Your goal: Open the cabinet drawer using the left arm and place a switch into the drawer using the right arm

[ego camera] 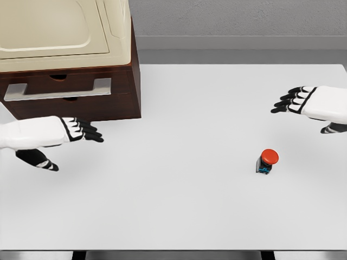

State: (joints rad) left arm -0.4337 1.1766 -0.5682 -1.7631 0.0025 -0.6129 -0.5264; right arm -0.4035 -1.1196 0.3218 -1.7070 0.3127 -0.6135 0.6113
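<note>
At the near edge of the white table (179, 216), dark legs or supports show just below the tabletop at the bottom of the picture, and the broad surface above them lies bare up to the first object. That object is the switch (267, 162), a small push-button unit with a round red cap on a dark body marked with a bit of blue, standing on the table right of the middle and casting a soft shadow to its left; it touches neither hand. Level with it on the other side, the left hand (65, 138) comes in from the left edge on its white arm, its black-tipped fingers (89, 131) stretched out toward the right and loosely spread, the thumb hanging lower down and apart from them; it grasps nothing and sits just in front of and below the cabinet, not touching the handle. Farther back on the right, the right hand (306, 105) reaches in from the right edge, fingers extended toward the left and slightly fanned, empty, hovering well apart from the switch, which lies nearer the viewer and a little to its left. At the far left corner stands the cabinet (116, 86), dark brown wood with a cream-coloured appliance-like top (59, 30); its drawer (68, 92) is closed flush with the front, and a pale grey bar handle (57, 89) runs across it. Behind the table a grey wall (238, 19) closes the scene.
</note>
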